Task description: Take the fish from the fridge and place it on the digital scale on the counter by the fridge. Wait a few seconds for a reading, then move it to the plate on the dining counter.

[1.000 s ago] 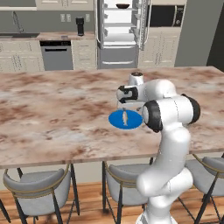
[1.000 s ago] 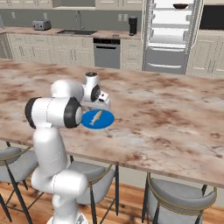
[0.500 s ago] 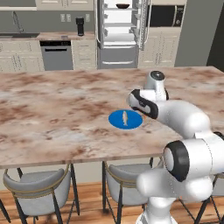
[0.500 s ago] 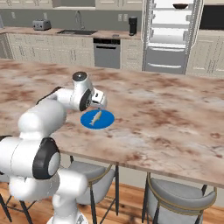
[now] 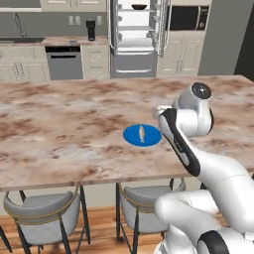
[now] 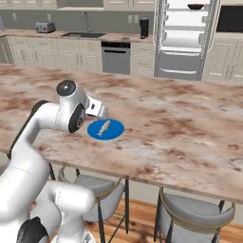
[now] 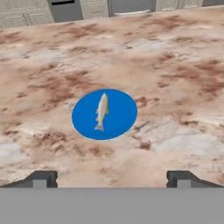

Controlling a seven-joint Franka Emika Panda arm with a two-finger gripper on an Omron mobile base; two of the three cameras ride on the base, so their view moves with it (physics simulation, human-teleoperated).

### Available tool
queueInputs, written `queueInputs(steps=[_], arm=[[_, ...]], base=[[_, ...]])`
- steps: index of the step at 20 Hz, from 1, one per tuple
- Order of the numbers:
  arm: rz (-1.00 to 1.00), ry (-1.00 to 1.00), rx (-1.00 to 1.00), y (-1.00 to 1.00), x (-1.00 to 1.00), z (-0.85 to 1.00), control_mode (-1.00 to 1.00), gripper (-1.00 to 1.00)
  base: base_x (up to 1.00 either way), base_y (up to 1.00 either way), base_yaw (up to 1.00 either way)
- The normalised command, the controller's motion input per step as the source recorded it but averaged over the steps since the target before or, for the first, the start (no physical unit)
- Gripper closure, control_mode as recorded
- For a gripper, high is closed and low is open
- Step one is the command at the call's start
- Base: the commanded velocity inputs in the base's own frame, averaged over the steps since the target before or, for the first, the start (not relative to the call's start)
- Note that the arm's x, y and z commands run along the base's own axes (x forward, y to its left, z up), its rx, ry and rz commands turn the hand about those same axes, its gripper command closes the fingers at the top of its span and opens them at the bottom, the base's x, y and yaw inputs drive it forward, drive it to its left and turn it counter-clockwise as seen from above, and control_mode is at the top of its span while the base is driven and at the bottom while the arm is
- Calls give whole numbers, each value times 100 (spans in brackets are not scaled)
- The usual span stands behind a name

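Hand view shows the claw [image 7: 112, 178] released, its two dark fingertips [image 7: 40, 178] set wide apart at the bottom with nothing between them, well clear of the fish [image 7: 102, 111]. The claw looks down and forward over the dining desk [image 7: 175, 65], and the fish lies lengthwise in the middle of the plate [image 7: 123, 114], its tail toward the claw. The plate sits flat on the marbled top, near the edge closest to the robot.

Left base view has the arm folded beside the plate [image 5: 133, 136], just to its right, with the fish [image 5: 142, 134] resting on the blue disc. Grey stools [image 5: 43, 216] stand under the desk edge below. Beyond the far side of the desk [image 5: 59, 119] the fridge [image 5: 137, 37] stands with its doors open, white shelves showing. In the right base view the fish [image 6: 105, 127] lies on the plate [image 6: 115, 132] just beside the arm's wrist.
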Motion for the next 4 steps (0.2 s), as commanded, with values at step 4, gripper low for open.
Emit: queueInputs(steps=[4], arm=[[0,2,0,5,-100,22,-100,-100]], base=[[0,0,0]])
